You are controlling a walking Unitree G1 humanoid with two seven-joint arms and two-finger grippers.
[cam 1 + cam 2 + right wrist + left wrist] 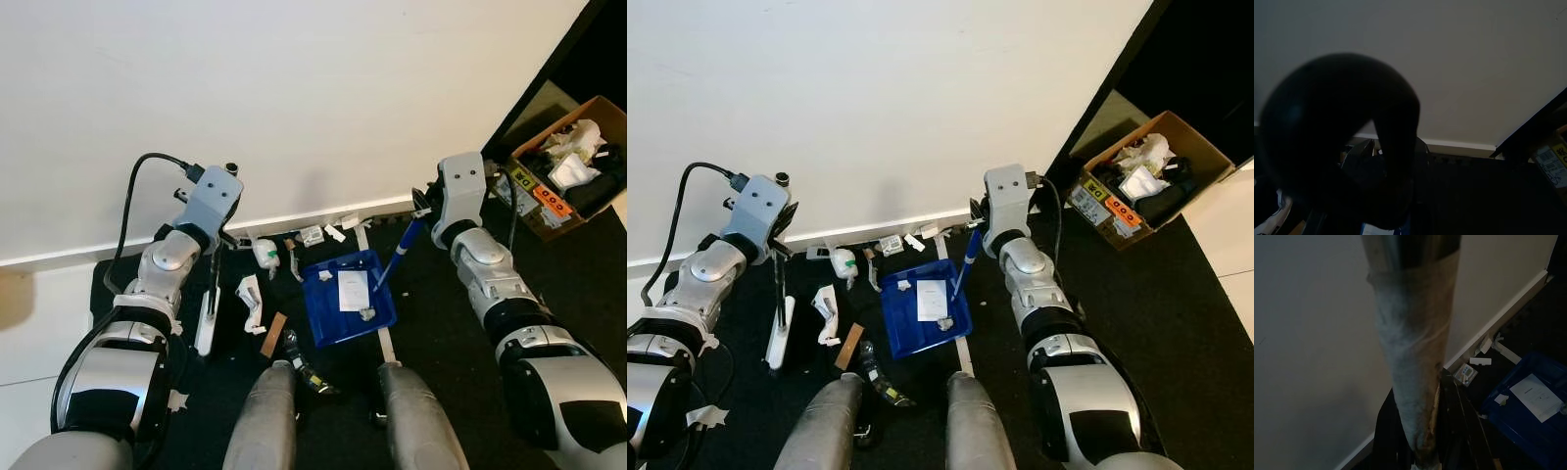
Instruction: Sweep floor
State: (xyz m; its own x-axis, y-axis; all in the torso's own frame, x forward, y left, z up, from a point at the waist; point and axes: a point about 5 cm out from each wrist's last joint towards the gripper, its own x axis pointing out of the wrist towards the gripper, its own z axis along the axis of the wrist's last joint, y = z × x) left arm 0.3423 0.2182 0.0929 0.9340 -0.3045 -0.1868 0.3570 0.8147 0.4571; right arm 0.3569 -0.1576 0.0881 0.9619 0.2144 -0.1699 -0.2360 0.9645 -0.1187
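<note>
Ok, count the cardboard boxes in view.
1: a cardboard box full of rubbish, on the dark floor at the robot's far right. Others may lie outside the frame.

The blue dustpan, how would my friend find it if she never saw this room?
Look along the white wall to the dark floor below it. Between the robot's two arms lies the blue dustpan, its long blue handle rising toward the right hand. It is the only bright blue thing among white scraps, with a paper slip in it.
</note>
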